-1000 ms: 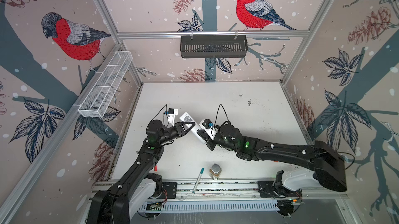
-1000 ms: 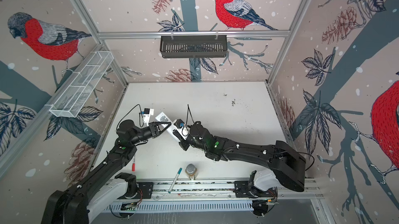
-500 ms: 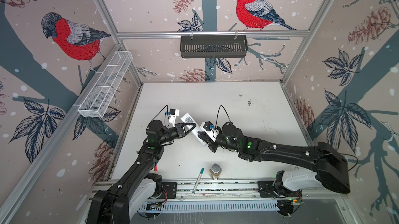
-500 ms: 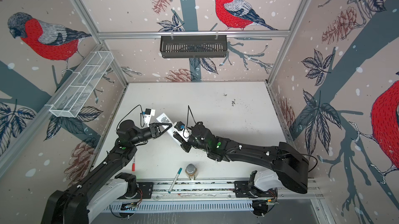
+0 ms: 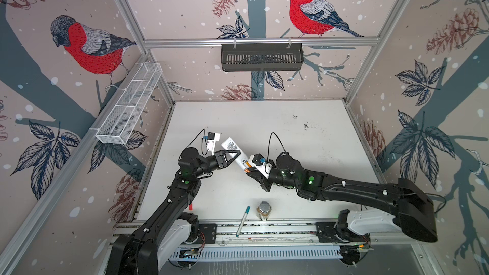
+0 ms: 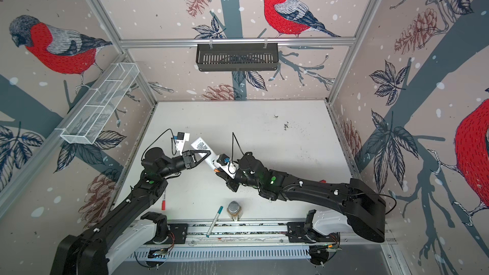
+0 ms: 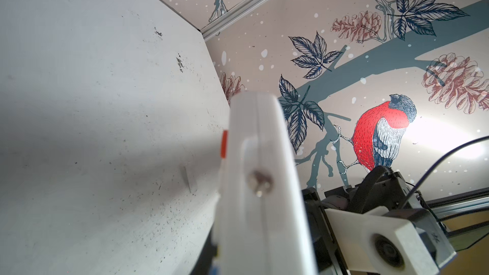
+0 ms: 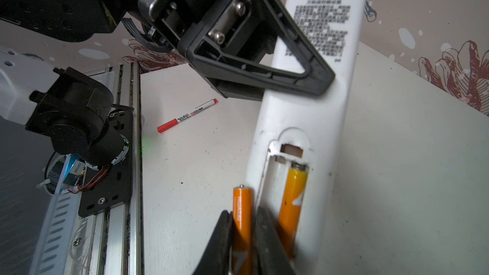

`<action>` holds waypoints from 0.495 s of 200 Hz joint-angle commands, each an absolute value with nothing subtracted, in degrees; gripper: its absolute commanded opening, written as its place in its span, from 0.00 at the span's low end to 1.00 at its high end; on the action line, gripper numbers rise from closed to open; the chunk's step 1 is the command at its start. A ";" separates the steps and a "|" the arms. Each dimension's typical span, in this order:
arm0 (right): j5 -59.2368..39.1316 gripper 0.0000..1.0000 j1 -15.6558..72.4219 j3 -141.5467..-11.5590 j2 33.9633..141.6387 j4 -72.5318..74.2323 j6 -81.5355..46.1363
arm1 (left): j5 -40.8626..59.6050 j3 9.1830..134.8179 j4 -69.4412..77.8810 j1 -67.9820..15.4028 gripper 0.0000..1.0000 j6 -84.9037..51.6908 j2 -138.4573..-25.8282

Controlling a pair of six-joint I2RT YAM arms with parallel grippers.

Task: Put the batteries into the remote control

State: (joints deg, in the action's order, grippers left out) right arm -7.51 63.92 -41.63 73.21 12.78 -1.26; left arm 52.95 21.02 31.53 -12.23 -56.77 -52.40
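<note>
Above the middle of the scuffed white tabletop (image 5: 277, 133), held off its surface: slim white rectangular plastic remote control (image 8: 312, 117), back side showing, tilted, with a block of black printed text on its upper half and an open battery bay (image 8: 280, 165) at its lower end. Black left gripper (image 5: 236, 153): jaws closed on the remote control's front and back faces just below the printed text. One orange cylindrical battery (image 8: 292, 194) lies seated in the bay's far slot against a spring contact; the slot beside it shows white plastic. Second orange cylindrical battery (image 8: 242, 207), gold-tipped end forward, is pinched between the narrowly parted jaws of the right gripper (image 8: 244, 226), just beside the remote control's long edge; contact cannot be told. On the tabletop: red-capped white marker (image 8: 186, 116), teal-capped marker (image 5: 243, 220), small metal-lidded jar (image 5: 263, 208).
</note>
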 commanded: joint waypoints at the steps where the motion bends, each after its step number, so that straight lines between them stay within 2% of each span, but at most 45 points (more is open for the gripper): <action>1: -6.44 0.20 63.16 -40.83 72.21 -0.58 -2.89 | 54.14 21.92 44.50 -12.05 0.00 -60.29 -51.86; 63: -7.82 0.16 61.00 -39.55 67.31 2.56 -4.28 | 51.90 22.02 36.38 -12.12 0.00 -54.41 -50.28; 99: -5.76 0.16 58.68 -37.55 66.90 4.09 -6.71 | 45.72 22.85 25.72 -12.11 0.00 -47.83 -49.34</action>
